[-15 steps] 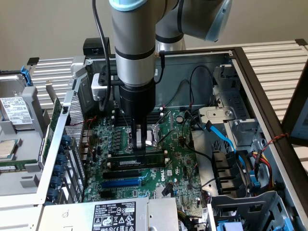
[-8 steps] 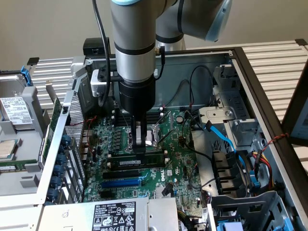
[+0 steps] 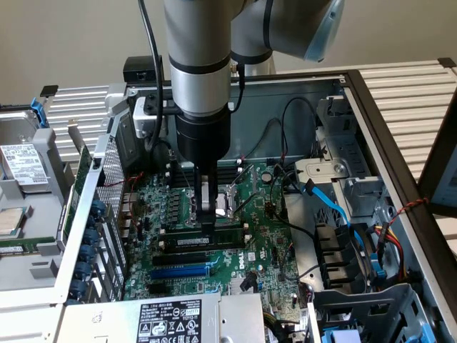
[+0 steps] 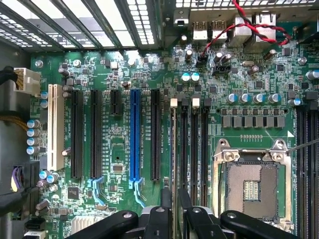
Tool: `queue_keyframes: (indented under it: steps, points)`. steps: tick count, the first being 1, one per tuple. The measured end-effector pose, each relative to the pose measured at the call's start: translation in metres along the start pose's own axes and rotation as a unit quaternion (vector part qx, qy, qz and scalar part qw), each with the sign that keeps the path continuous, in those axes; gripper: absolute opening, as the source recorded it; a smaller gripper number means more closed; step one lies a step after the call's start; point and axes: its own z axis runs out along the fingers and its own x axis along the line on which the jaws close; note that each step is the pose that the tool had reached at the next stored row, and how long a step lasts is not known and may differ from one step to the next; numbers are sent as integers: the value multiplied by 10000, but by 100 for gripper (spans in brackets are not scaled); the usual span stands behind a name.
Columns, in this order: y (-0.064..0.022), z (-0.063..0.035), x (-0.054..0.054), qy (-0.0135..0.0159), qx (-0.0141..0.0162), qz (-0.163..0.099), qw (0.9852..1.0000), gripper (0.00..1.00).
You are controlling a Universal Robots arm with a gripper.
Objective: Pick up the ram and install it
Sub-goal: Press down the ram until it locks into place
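**Position of the parts.** The pincer (image 3: 207, 223) is held vertically over the open computer case (image 3: 371, 107), near the centre of the exterior view. It is judged to be clamped on the upper edge of the ram (image 3: 208, 241). The ram is set on edge, with its white label strip facing the camera. It is located at the black memory slots (image 3: 178, 251), between the CPU socket (image 3: 227, 202) and the blue expansion slot (image 3: 182, 271). Whether it is fully seated cannot be told.

**Reason for the grip.** The stick is gripped at mid-length and kept parallel to the slots, so that an even downward load can be applied at both ends. In the wrist view the pincer (image 4: 176, 200) is seen astride the ram (image 4: 174, 149). The ram is presented edge-on as a thin line along the first of the memory slots (image 4: 194, 149), beside the blue expansion slot (image 4: 134, 134).

**Markings.**
- A white logo that appears to read "DELL" is printed on the motherboard (image 3: 264, 236), below the ram.
- A rating label (image 3: 168, 320) with rows of certification marks is fixed to the power supply at the lower edge of the exterior view. Its text cannot be read.
- The print on the ram's strip and the white lettering beside the slots are too small to be read.
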Motion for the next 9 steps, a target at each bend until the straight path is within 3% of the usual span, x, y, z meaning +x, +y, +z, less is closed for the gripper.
queue_keyframes:
  steps: [3,9]
  points:
    - [1,-29,2,4,-32,-1,10000,20]
    - [14,-57,4,15,-38,-1,10000,20]
